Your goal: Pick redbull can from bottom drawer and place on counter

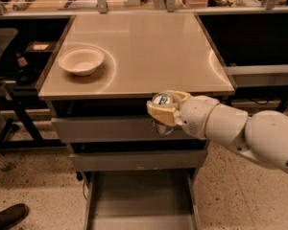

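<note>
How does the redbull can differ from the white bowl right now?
The redbull can is gripped in the claw at the front edge of the counter; the white bowl rests on its left side. The can is slim, blue and silver; the bowl is wide, shallow and cream. The can is much smaller. Both are upright.

Redbull can (162,99) largely hidden, apparently, inside claw (163,108) beside counter (144,47)

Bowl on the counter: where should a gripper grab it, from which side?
The bowl sits upright and open, likely too wide to span: probably pinch its thin rim from above, near-right side. The gripper, shut on the can, is by the counter's front edge.
</note>
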`<state>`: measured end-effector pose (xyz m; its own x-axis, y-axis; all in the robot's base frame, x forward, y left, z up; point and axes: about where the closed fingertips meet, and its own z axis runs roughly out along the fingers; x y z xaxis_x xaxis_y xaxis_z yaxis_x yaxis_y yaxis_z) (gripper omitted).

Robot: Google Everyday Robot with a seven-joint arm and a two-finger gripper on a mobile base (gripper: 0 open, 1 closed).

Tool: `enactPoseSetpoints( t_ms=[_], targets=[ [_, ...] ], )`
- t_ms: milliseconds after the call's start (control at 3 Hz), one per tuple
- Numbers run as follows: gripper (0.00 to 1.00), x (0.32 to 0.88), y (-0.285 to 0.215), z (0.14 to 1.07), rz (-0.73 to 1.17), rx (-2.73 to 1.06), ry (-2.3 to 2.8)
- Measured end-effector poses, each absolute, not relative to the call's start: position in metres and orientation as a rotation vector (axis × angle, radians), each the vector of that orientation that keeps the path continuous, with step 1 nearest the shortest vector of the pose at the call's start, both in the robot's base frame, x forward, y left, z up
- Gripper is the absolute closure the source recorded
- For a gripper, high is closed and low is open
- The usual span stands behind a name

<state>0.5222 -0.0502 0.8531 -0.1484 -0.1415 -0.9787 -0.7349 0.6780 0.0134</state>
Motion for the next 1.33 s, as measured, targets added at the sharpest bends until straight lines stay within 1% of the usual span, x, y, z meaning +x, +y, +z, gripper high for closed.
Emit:
enactPoseSetpoints(
  t_ms=[333, 667, 1000, 1333],
  targets=[
    [1.0, 0.522, -0.049, 0.908, 0.556, -0.787, 1.637],
    [1.0, 0.522, -0.049, 0.908, 0.556, -0.787, 1.637],
    [1.0, 0.539, -0.051, 0.933, 0.559, -0.761, 1.604],
    [1.0, 0.598, -0.049, 0.98, 0.591, -0.75, 1.57]
  ],
)
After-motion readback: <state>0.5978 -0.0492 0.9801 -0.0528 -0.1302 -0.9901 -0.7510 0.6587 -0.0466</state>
